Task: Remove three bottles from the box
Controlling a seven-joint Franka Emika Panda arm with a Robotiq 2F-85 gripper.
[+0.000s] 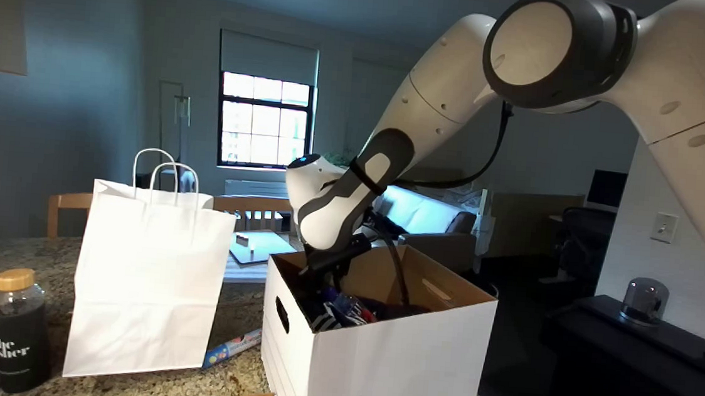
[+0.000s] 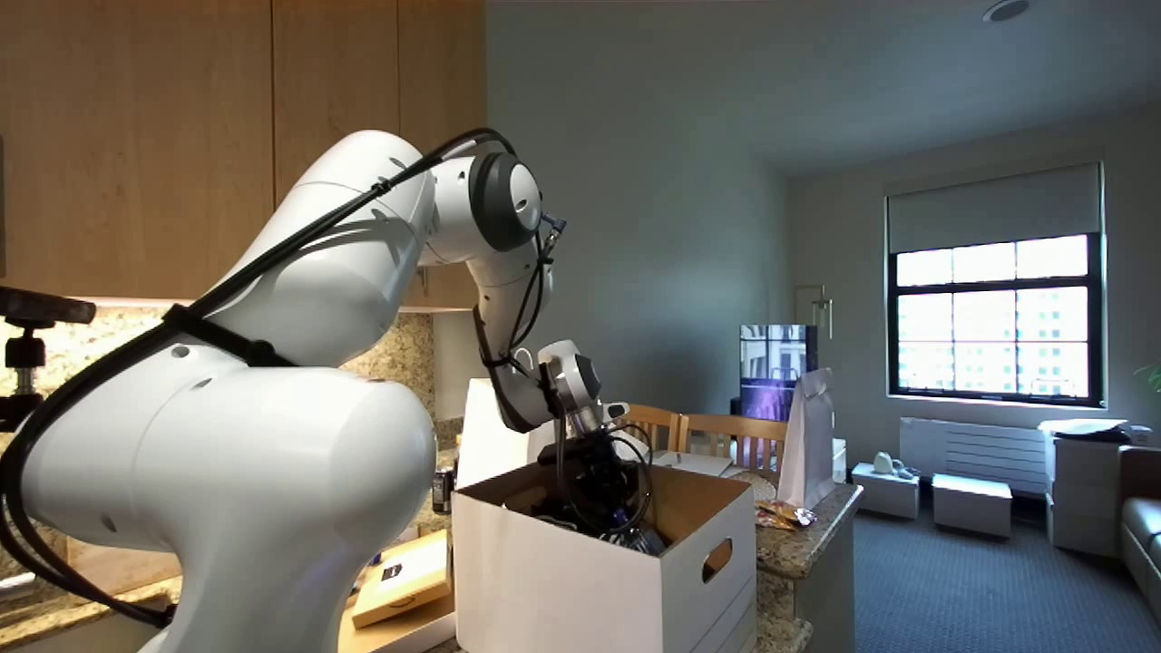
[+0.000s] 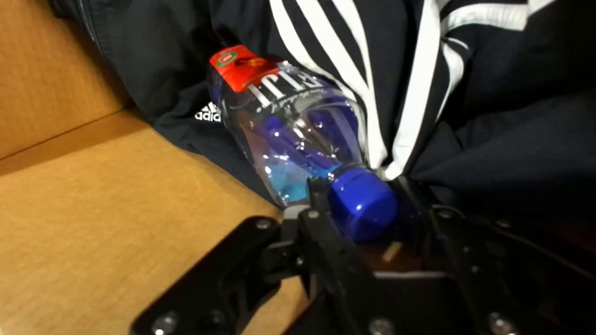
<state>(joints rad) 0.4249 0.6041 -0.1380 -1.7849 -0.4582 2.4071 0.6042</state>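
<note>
The white box (image 1: 402,365) with brown inside and an oval hand-hole stands on the counter; it also shows in an exterior view (image 2: 562,580). A clear bottle (image 3: 298,125) with a red label patch, white lettering and a blue cap lies inside on dark clothing, cap toward my gripper. Its label shows above the rim in an exterior view (image 1: 353,311). My gripper (image 3: 361,200) is down inside the box, its fingers partly closed on both sides of the blue cap and seemingly touching it. The gripper shows as a dark shape in an exterior view (image 2: 599,481). Other bottles are hidden.
A black jacket (image 3: 335,42) with white stripes fills much of the box. The brown box wall (image 3: 56,74) is close on one side. On the counter stand a white paper bag (image 1: 151,283), a wood-lidded flask (image 1: 21,335) and a blue tube (image 1: 234,347).
</note>
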